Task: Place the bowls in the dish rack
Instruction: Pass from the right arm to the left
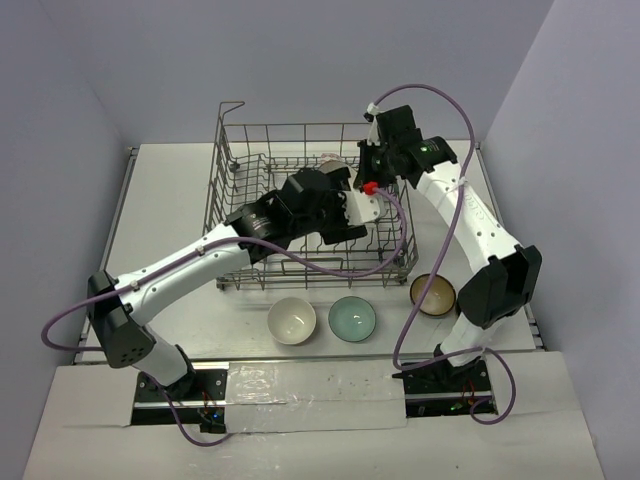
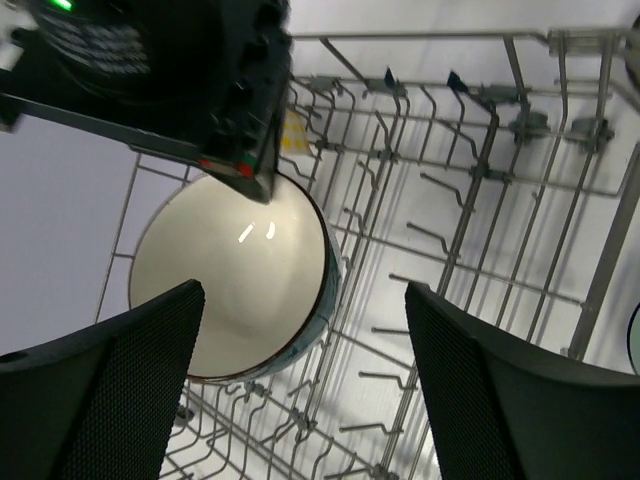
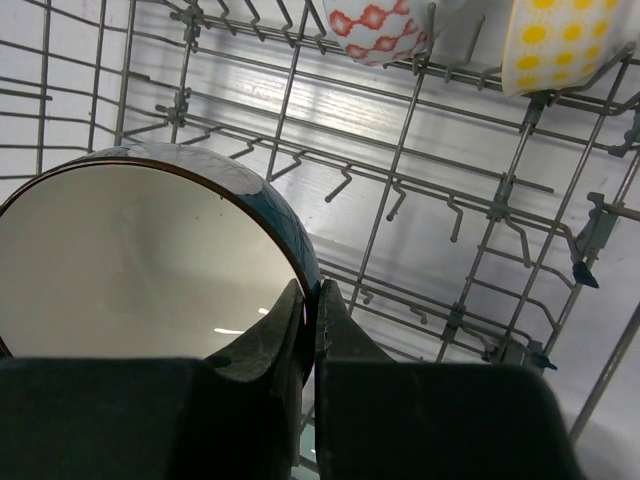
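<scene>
The dish rack [image 1: 290,127] is set on the desk [image 1: 170,200] at upper centre. Below it, a left bowl [image 1: 293,320], middle bowl [image 1: 352,318] and right bowl [image 1: 433,294] are lined up. A fourth bowl [image 3: 150,270] is held on edge inside the rack, its rim pinched by the right pincer [image 3: 311,300].

Lab booth (bare grey walls [image 1: 50,150])

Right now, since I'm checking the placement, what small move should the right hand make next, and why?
Probably lower the bowl a touch until it settles between the tines of the dish rack. The right hand pinches its rim, the bowl stands on edge low in the rack, and whether it rests there is unclear. The left hand is open.
</scene>
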